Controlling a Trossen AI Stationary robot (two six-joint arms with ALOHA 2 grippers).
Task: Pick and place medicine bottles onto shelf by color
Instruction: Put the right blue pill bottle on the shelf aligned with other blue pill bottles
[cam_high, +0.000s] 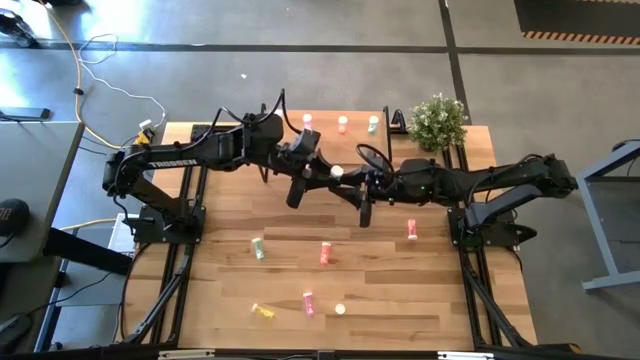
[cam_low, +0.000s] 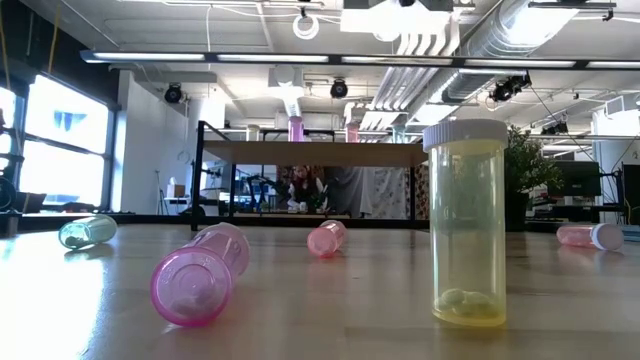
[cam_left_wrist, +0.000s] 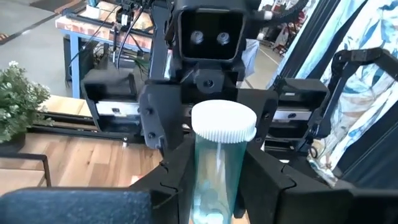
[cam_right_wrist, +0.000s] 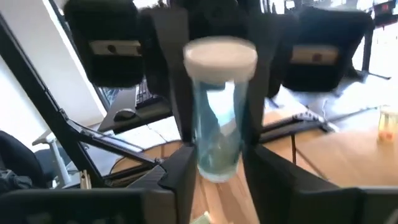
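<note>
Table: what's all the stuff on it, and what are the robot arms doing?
shelf: one, light wood, far edge
shelf bottles: four, two pink, one pale green, one yellow, on shelf
lying bottles: five, green, yellow, three pink-red, scattered near side
standing bottle: one, yellow, near edge
plant: one, green, far right corner
held bottle: one, pale green, white cap, mid-air, centre
left tool: one, dark, gripping held bottle
right tool: one, dark, beside held bottle

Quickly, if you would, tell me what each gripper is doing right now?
Left gripper: shut on the pale green bottle.
Right gripper: around the same bottle; grip cannot be told.
</note>
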